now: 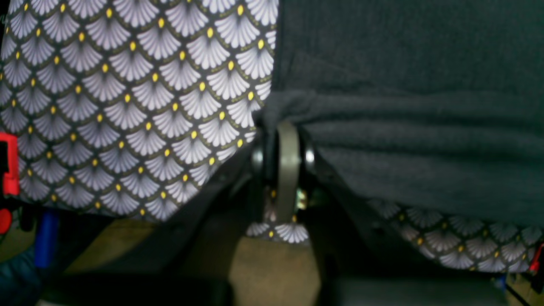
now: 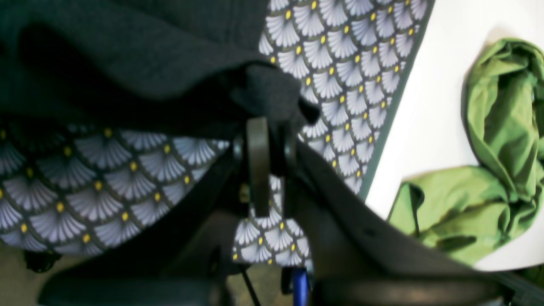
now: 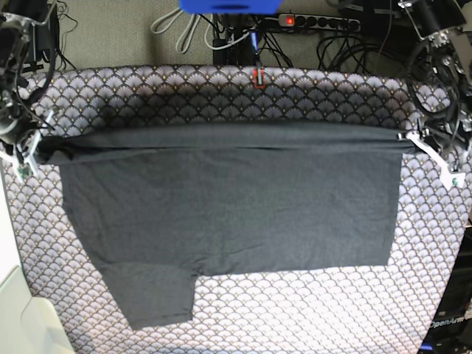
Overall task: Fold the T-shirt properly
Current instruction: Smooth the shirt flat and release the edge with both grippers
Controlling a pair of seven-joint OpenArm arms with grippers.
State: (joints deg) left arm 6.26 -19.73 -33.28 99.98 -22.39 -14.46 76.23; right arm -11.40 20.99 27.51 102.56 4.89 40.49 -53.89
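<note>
The dark charcoal-grey T-shirt (image 3: 228, 214) lies spread on the scallop-patterned cloth (image 3: 295, 310), with one sleeve at the lower left. Its far edge is lifted and stretched taut between both grippers. My left gripper (image 3: 414, 141), on the right of the base view, is shut on the shirt's far right corner. The left wrist view shows that gripper (image 1: 289, 136) pinching bunched fabric (image 1: 403, 127). My right gripper (image 3: 38, 150), on the left, is shut on the far left corner. The right wrist view shows it (image 2: 270, 136) clamped on the fabric (image 2: 127, 55).
The patterned cloth (image 1: 127, 106) covers the whole table. A crumpled green cloth (image 2: 488, 170) lies on a white surface (image 2: 429, 106) beside the table's left edge. Cables and a power strip (image 3: 317, 22) run behind the far edge.
</note>
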